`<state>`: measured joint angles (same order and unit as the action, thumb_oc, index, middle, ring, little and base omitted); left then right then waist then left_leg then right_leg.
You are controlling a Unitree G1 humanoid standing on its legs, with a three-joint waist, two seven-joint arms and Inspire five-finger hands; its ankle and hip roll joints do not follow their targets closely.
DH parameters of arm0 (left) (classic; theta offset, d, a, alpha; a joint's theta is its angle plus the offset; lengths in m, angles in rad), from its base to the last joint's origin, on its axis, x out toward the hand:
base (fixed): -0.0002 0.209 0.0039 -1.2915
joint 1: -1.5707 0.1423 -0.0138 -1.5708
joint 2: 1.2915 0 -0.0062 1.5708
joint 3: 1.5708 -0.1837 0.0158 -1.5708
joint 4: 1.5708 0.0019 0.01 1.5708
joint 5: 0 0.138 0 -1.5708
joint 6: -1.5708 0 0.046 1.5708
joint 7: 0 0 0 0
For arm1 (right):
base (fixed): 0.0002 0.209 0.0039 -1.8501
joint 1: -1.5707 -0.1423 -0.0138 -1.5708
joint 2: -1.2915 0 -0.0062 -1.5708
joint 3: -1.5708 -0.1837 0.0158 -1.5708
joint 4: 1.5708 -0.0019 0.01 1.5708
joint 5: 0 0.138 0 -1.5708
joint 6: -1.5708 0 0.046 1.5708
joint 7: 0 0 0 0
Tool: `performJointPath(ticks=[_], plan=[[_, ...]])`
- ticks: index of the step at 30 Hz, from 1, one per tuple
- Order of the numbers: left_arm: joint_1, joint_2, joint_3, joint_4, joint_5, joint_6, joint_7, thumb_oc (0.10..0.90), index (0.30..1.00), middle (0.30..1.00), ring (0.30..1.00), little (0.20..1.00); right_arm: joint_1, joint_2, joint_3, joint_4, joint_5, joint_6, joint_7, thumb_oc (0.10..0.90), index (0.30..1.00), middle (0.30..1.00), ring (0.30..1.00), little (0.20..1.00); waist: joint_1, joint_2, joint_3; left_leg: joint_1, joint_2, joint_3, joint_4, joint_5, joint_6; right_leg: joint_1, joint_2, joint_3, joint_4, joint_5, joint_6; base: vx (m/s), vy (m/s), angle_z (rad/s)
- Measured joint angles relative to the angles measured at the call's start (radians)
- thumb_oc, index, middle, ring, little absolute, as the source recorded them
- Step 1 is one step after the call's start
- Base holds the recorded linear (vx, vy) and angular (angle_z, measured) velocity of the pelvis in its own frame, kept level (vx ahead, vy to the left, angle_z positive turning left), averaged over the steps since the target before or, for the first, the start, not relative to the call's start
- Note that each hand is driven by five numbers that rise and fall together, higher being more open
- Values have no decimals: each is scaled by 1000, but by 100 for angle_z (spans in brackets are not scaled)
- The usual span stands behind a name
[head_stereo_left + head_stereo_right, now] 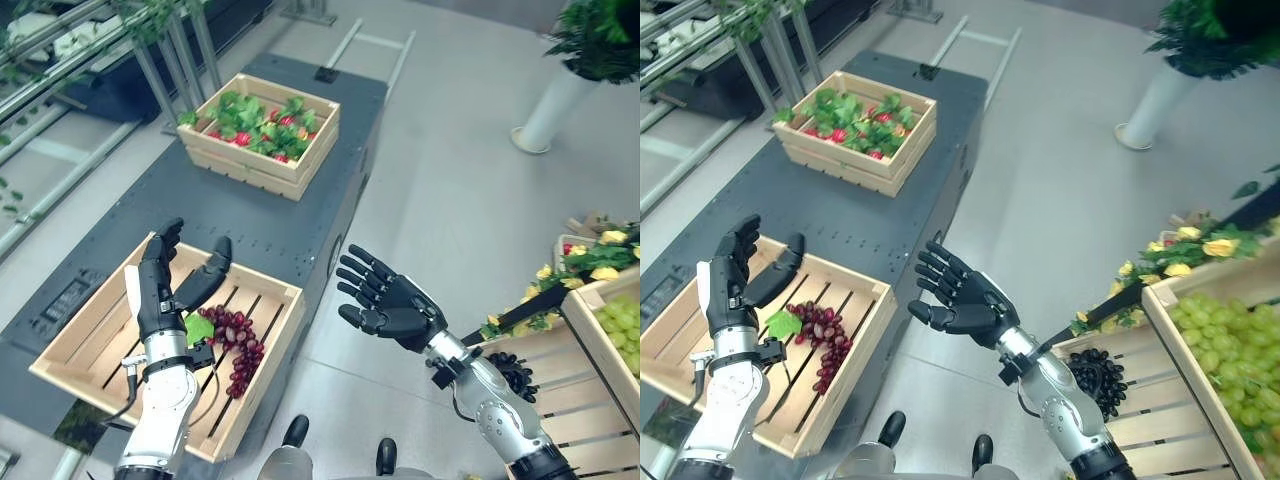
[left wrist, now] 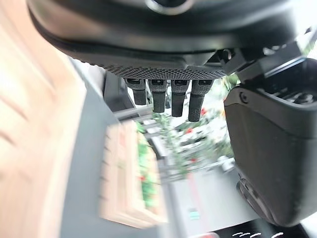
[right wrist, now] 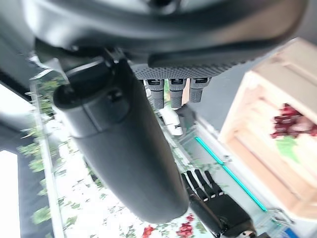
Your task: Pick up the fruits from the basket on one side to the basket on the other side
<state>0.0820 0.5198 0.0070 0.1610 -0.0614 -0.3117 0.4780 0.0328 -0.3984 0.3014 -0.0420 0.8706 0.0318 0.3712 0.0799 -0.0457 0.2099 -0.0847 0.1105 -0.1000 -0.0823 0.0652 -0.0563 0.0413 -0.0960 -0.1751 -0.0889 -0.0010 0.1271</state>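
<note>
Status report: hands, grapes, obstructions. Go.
Left hand open above the near crate, empty. Right hand open, raised over the floor, empty. Red grapes lying in the near crate. Nothing between hands and grapes.

Open floor [image 1: 450, 190] lay between the tabletop [image 1: 280, 225] and the right-hand crates [image 1: 1230, 330], wide enough for a hand to pass. The near crate [image 1: 90, 335] stood mostly bare beside its grapes [image 1: 235, 345]; the far crate [image 1: 262, 135] was packed with leafy produce.

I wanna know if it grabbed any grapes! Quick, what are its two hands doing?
Left hand: open, holding nothing, above the red grapes.
Right hand: open, holding nothing.
</note>
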Motion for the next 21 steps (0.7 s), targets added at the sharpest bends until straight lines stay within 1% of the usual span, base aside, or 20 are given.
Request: performJointPath(ticks=[1,2,3,4,5,6,8,10,12,14,16,18,21], plan=[[-13,30,-22,38,48,5,14,800,900,900,900,900,19,-8,-12,0,0,0,-2,800,900,900,900,900,-9,12,7,-28,14,49,1,5,8,-16,-2,-37,1,-4,-3,-180,173,82],[-11,57,-41,42,75,26,33,800,900,900,900,900,23,-19,-18,1,0,0,-10,800,900,900,900,900,-5,23,14,-55,12,46,3,19,11,-41,-4,-43,5,-3,-2,-162,246,51],[-8,80,-52,84,120,34,52,800,900,900,900,900,10,-30,-20,21,-1,-10,-19,800,900,900,900,900,-4,49,29,-72,6,26,6,64,-6,-59,-7,-45,13,-3,2,-90,188,13],[-14,89,-60,118,148,47,57,800,900,900,900,900,6,-31,-26,37,-3,-12,-28,800,900,900,900,900,-10,60,35,-74,0,24,1,72,-19,-61,-12,-48,13,-2,7,5,169,7],[-24,104,-76,177,192,73,65,800,900,900,900,900,-4,-31,-33,69,-12,-13,-47,800,900,900,900,900,-14,72,42,-72,-14,25,-4,74,-21,-61,-22,-48,13,-4,18,73,169,12],[-23,112,-78,205,218,113,65,800,900,900,900,900,0,-31,-45,91,-30,-13,-72,800,900,900,900,900,-18,76,45,-69,-33,27,-5,74,-20,-57,-40,-47,8,0,27,72,170,8],[-11,132,-76,223,245,162,65,800,900,900,900,900,20,-30,-63,110,-44,-13,-101,800,900,900,900,900,-27,76,46,-57,-54,29,-5,70,-13,-44,-61,-48,5,0,33,34,155,6],[-7,153,-77,238,250,183,67,800,900,900,900,900,40,-34,-66,114,-70,-12,-118,800,900,900,900,900,-31,76,46,-45,-65,35,-5,66,-6,-35,-73,-47,6,-1,36,-8,125,-1],[-9,176,-77,257,269,227,89,800,900,900,900,900,51,-36,-64,117,-123,-10,-119,800,900,900,900,900,-36,70,50,-32,-75,52,-5,62,-1,-33,-84,-31,5,-11,58,-40,100,-13],[-19,192,-89,274,306,260,102,800,900,900,900,900,44,-49,-61,136,-128,-8,-119,800,900,900,900,900,-43,74,55,-32,-72,53,-5,62,-1,-32,-82,-20,6,-12,62,-30,51,-11],[-22,200,-105,275,347,304,108,800,900,900,900,900,53,-80,-62,168,-128,2,-119,800,900,900,900,900,-60,77,62,-32,-69,54,-5,62,-1,-32,-79,-20,6,-11,63,-8,36,-2],[-40,202,-133,296,385,330,113,800,900,900,900,900,70,-109,-61,179,-128,6,-119,800,900,900,900,900,-67,80,68,-33,-68,54,-5,62,-1,-33,-78,-19,7,-11,63,0,0,0],[-88,205,-180,332,458,383,113,800,900,900,900,900,76,-131,-57,195,-129,12,-119,800,900,900,900,900,-82,76,91,-43,-65,54,-5,63,-1,-42,-75,-19,7,-11,62,0,55,1]])
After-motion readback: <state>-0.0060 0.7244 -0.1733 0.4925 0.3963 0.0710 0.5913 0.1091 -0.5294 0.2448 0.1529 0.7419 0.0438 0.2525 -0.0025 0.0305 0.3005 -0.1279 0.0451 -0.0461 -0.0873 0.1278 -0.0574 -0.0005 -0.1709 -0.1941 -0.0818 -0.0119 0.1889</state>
